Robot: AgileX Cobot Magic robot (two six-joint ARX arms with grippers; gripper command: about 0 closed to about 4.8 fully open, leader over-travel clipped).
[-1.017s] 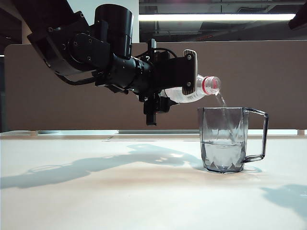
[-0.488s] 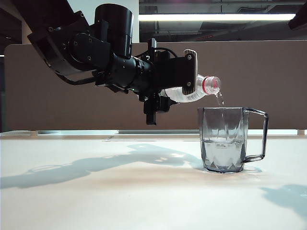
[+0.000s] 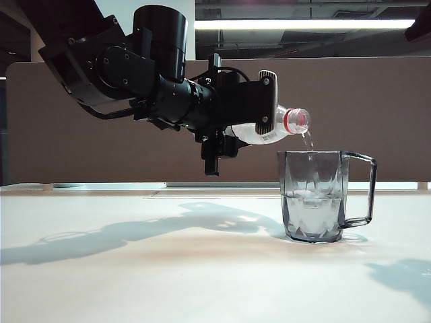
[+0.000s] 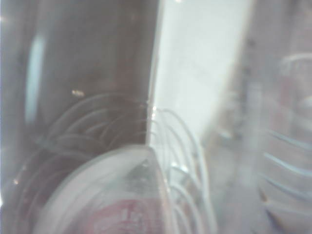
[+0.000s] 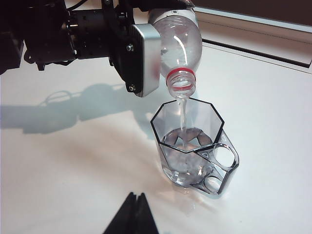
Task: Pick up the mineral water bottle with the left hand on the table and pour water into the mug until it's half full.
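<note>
Pouring: left gripper [image 3: 259,114] clamped on tipped clear plastic mineral water bottle [image 3: 273,126], mouth over smoky faceted mug [image 3: 316,195] just below. Right gripper [image 5: 132,217] closed, idle nearby. Next: tilt back near half.

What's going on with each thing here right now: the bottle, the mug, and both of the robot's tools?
Bottle: uncapped, tipped nearly level above the mug, water streaming out.
Mug: upright on the table, roughly half full.
Left tool: raised above the table, clamped around the bottle's body.
Right tool: raised above the table near the mug, fingertips together, holding nothing.
</note>
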